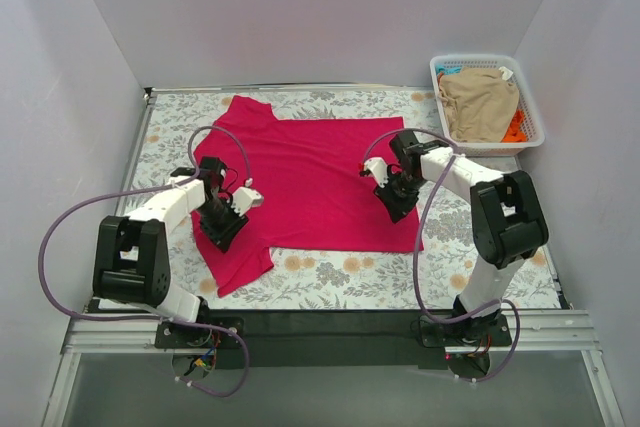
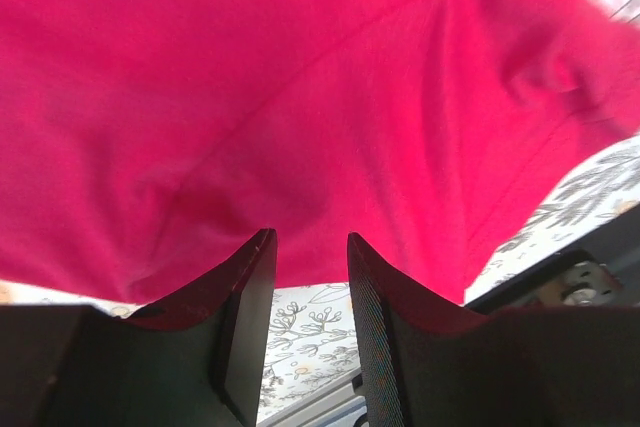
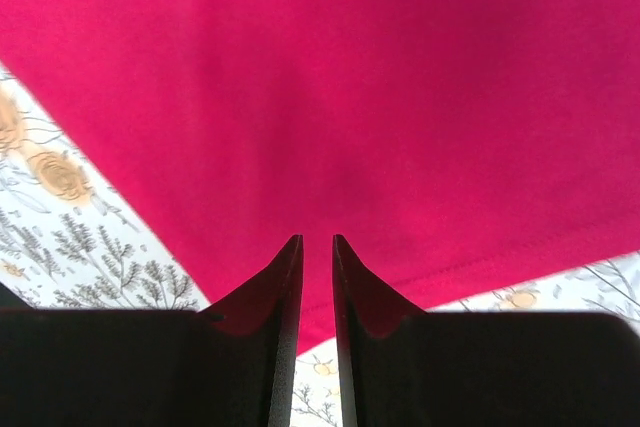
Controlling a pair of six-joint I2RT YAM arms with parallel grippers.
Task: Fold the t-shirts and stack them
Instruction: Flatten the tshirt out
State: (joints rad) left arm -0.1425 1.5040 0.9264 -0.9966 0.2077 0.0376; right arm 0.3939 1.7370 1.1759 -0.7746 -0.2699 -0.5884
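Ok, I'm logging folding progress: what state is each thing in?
crimson-pink t-shirt: spread out flat on the table.
tan t-shirt: crumpled in the basket.
basket: upright, holding shirts.
left gripper: narrowly open at the crimson-pink t-shirt's edge.
right gripper: nearly closed at its edge; grip unclear.

We can read no text, label, brand, number or sign on anything in these three views.
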